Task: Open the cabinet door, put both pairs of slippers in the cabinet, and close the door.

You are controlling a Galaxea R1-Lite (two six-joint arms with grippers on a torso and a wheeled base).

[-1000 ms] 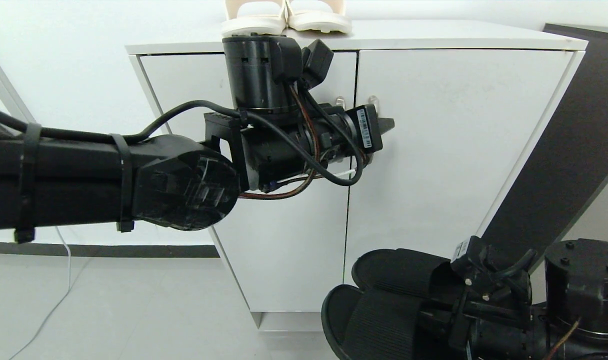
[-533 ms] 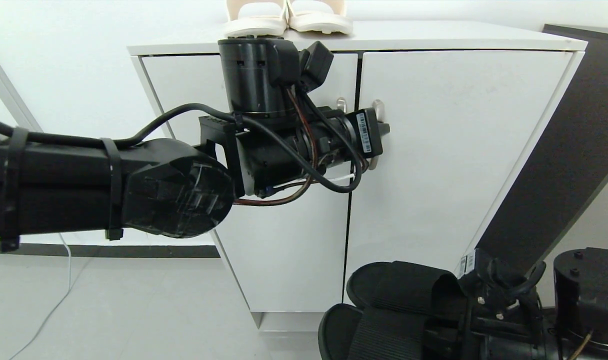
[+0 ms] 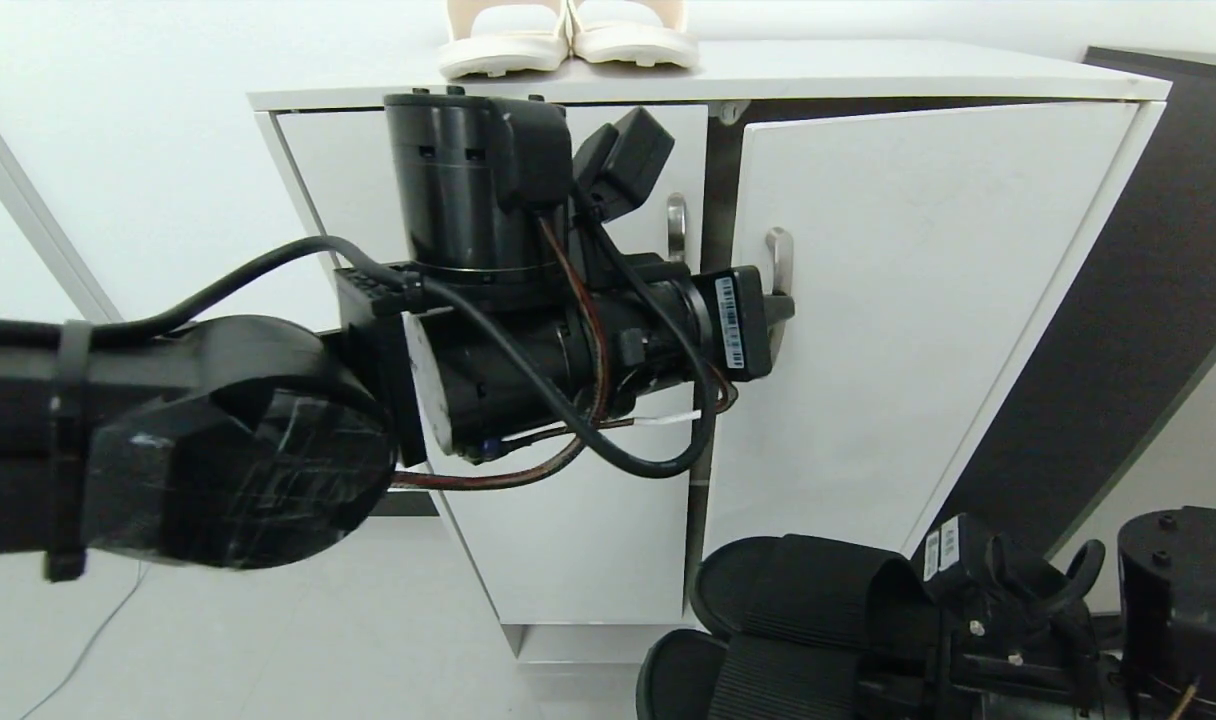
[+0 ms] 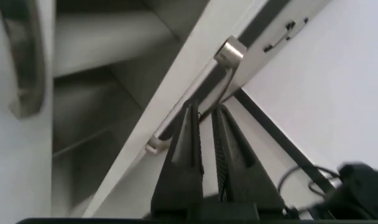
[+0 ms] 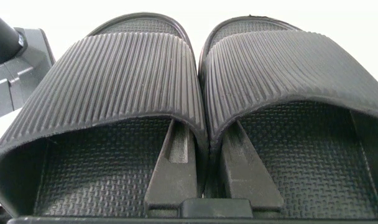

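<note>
Left gripper (image 3: 782,308): my fingers are closed on the handle (image 3: 776,250) of the right door (image 3: 918,300), gripping its metal bar. In the left wrist view the bar passes between my two narrow fingers (image 4: 188,143), which are drawn in tight against it.

Right door: ajar. A dark gap separates it from the left door (image 3: 588,540), and the gap is wider at the top than at the bottom. Through it, the left wrist view shows a pale shelf (image 4: 96,37) inside the cabinet (image 3: 918,75). The left door is flush with the cabinet front, and the left door's handle (image 3: 676,225) is free.

Right gripper (image 5: 204,143): clamped on the black slippers (image 5: 127,74). One finger sits inside each slipper, and the two adjoining side walls are pinched between them. The pair is held side by side, low in front of the right door and apart from it.

White slippers (image 3: 568,40): side by side on the cabinet top, near its front edge, above the left door.
</note>
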